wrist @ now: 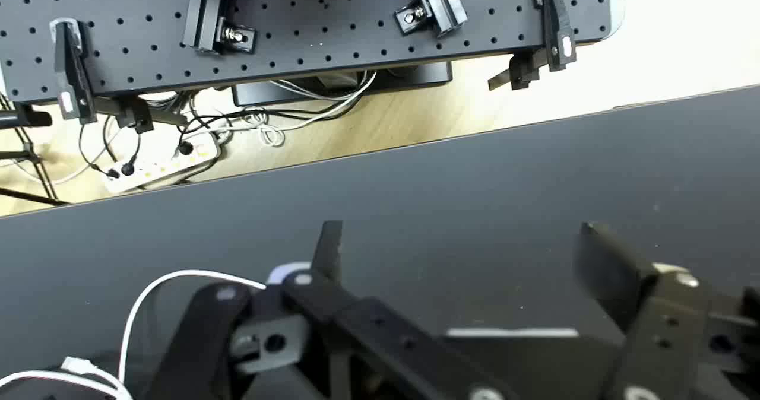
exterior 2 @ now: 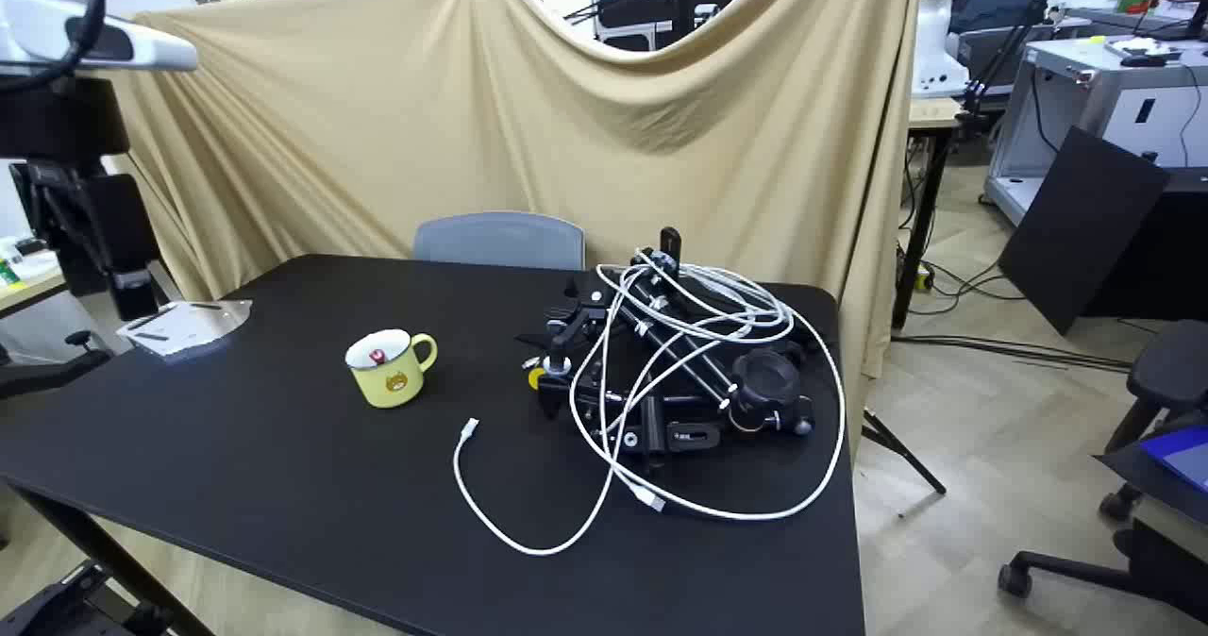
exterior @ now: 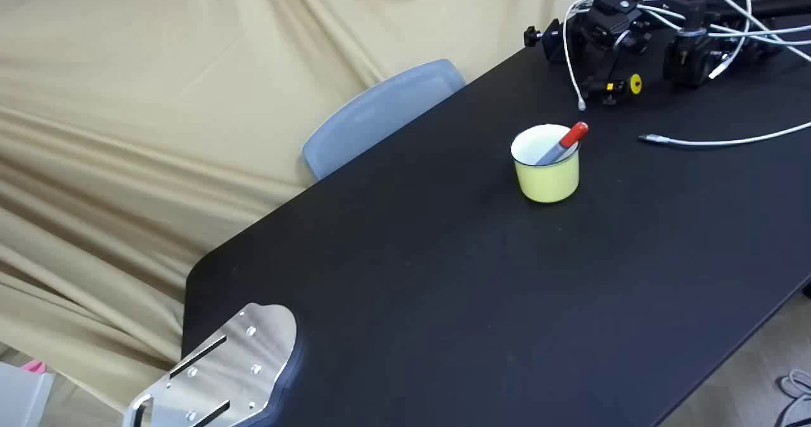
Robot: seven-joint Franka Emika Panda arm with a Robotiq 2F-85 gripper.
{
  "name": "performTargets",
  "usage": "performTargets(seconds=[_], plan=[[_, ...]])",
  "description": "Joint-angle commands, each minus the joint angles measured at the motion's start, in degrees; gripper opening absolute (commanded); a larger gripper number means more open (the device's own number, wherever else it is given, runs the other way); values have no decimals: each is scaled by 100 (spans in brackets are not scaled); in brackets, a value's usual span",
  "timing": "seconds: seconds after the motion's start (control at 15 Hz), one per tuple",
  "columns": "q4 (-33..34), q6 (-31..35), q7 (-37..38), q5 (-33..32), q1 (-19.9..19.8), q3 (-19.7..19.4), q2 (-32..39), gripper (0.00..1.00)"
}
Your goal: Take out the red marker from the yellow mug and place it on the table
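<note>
My gripper [wrist: 460,237], nearest in the wrist view, is positioned above the table [exterior: 393,281] with its fingers [wrist: 328,251] spread wide apart. The mug [exterior: 547,184] stands upright on the table, well apart from my gripper. The marker [exterior: 569,140] is seated inside the mug, tilted, its red end projecting out. White cables [exterior 2: 538,552] lie near the mug.

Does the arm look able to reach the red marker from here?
Probably yes: the end effector is open, the red marker sticks out of the yellow mug with nothing over it, and the black gear and white cables lie apart from the mug.
</note>
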Motion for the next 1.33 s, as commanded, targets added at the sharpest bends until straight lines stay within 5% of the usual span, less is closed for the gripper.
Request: performTargets(seconds=[0.0, 0.67, 1.27], plan=[[8, -7, -5, 2, -9, 6, 2, 100], [8, -6, -5, 1, -9, 6, 0, 100], [-309, 2995, 509, -783, -92, 541, 988, 100]])
